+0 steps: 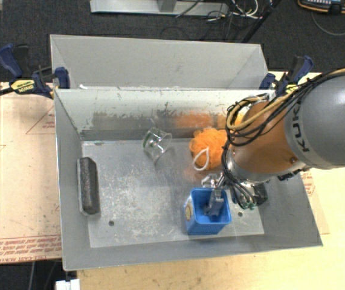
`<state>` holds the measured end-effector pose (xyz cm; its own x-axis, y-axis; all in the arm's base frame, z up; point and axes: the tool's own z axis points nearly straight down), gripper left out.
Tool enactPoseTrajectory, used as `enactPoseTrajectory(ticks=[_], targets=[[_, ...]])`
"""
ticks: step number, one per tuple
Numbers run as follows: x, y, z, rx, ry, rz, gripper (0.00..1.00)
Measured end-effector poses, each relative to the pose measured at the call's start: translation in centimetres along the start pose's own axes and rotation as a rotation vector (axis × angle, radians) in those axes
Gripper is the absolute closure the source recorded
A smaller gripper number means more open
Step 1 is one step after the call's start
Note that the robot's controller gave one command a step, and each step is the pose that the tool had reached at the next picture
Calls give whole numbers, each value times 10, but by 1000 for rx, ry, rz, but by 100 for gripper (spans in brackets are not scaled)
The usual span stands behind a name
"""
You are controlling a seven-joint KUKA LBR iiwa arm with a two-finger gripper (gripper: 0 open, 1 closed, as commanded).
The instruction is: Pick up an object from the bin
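1. Plainly, in the camera view, the grey metal bin (136,189) is holding four loose things. A dark grey bar (88,185) is lying along the left side. A small clear plastic piece (156,142) is sitting near the back wall. An orange fuzzy ball (207,142) is resting at the back right, and a blue open-topped box (203,226) is standing at the front right.
2. The arm (320,125) is leaning in from the right, and its orange-covered wrist is hanging over the right part of the bin, just beside the orange fuzzy ball.
3. The gripper (213,205) is pointing down into the blue open-topped box, with its dark tip sitting inside the box's opening. Whether the gripper is apart or together cannot be told, because the box walls and the wrist cables are crowding that spot.
4. The blue open-topped box is sitting flat on the bin floor, near the front wall and well apart from the bar and the clear piece. Nothing is hanging clear of the floor.
5. Judging by this, the task is standing at its grasping step. The approach is looking done, with the gripper down at one thing. A firm hold on a wall of the box is not yet showing, and the lift out of the bin is not yet done.
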<state>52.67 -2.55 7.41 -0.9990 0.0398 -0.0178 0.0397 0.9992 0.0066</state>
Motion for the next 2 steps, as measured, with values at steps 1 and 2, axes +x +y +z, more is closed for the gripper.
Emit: enactPoseTrajectory(ticks=[1,2], targets=[[0,0,0,0,-1,0,100],[-16,-15,-159,0,-8,-12,100]])
